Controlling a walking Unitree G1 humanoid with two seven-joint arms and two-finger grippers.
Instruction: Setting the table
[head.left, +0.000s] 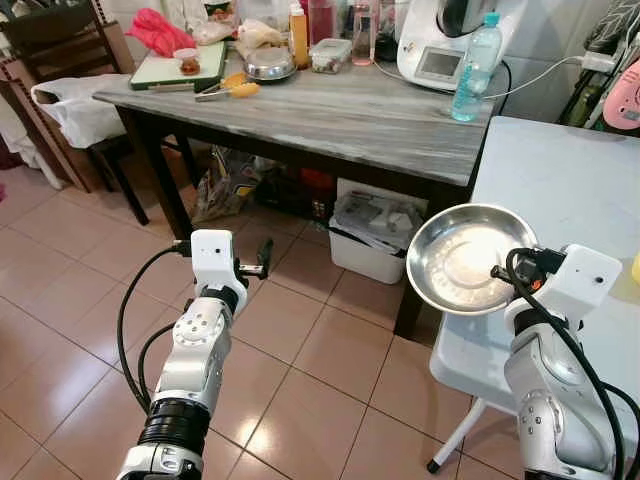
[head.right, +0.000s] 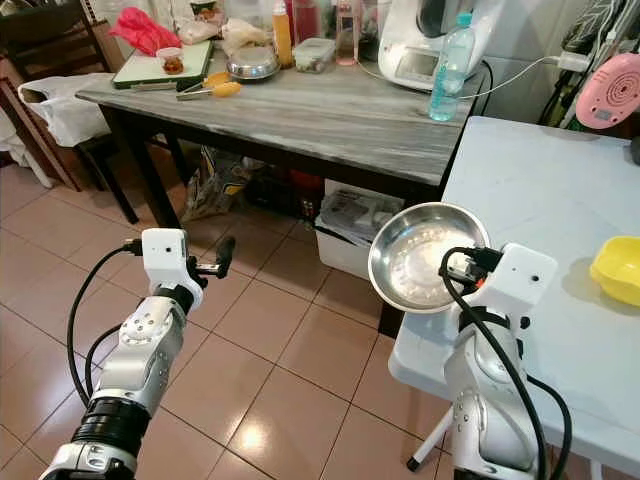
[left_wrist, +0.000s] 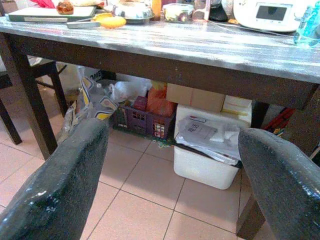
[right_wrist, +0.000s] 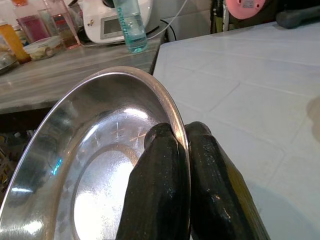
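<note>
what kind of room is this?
Likely a home kitchen or dining area: a wooden table crowded with a cutting board, bottles and a countertop cooking appliance, tiled floor, and the right gripper holding a steel bowl.

A long wooden table (head.left: 330, 115) runs across the upper part of the frame, and a white table (head.left: 560, 200) butts against its right end, reaching down the right side. On the wooden table, a cutting board (head.left: 178, 68) lies at upper left, a metal bowl (head.left: 270, 63) just right of it, a lidded container (head.left: 330, 54) further right, then a kitchen appliance (head.left: 440, 40) with a water bottle (head.left: 475, 68) before it. Under the table sit a white bin (head.left: 375, 235) and a basket (left_wrist: 145, 120) to its left. At centre right, the right gripper (right_wrist: 182, 165) holds a steel plate (head.left: 470, 258) tilted over the white table's near-left edge. The left gripper (head.left: 262, 258) hangs over the floor (head.left: 300, 370) at lower left. A yellow bowl (head.right: 616, 268) rests on the white table at far right.
</note>
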